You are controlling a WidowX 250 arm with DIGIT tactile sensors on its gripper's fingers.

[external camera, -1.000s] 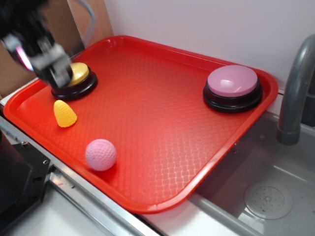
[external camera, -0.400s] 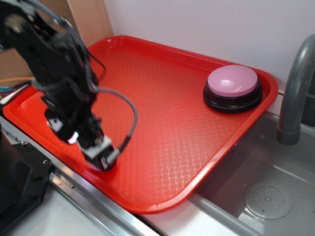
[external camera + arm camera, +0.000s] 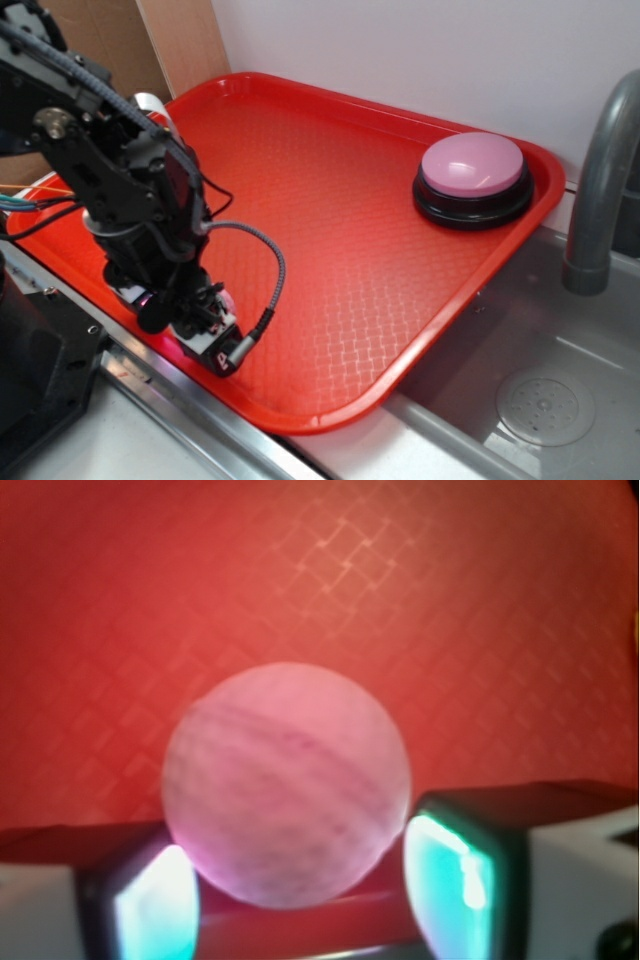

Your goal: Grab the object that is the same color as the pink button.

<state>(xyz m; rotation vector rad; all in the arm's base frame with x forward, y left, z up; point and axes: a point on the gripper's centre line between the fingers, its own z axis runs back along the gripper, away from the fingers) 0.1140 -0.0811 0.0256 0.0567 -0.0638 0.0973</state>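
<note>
The small pink dimpled ball (image 3: 285, 780) lies on the red tray (image 3: 330, 200) near its front edge. In the wrist view my gripper (image 3: 300, 905) is open, with one finger on each side of the ball, close to its sides. In the exterior view the gripper (image 3: 205, 340) is lowered onto the tray's front left part and hides the ball. The pink button (image 3: 472, 165), a pale-pink dome on a black base, stands at the tray's far right corner.
The arm covers the tray's left side, so the yellow button and yellow cone toy are hidden. A grey faucet (image 3: 600, 180) and a sink (image 3: 540, 400) are to the right. A metal counter edge (image 3: 180, 405) runs just in front of the tray.
The gripper moved almost straight down to the pink ball at the front edge. It now straddles the ball. The ball has not moved.
</note>
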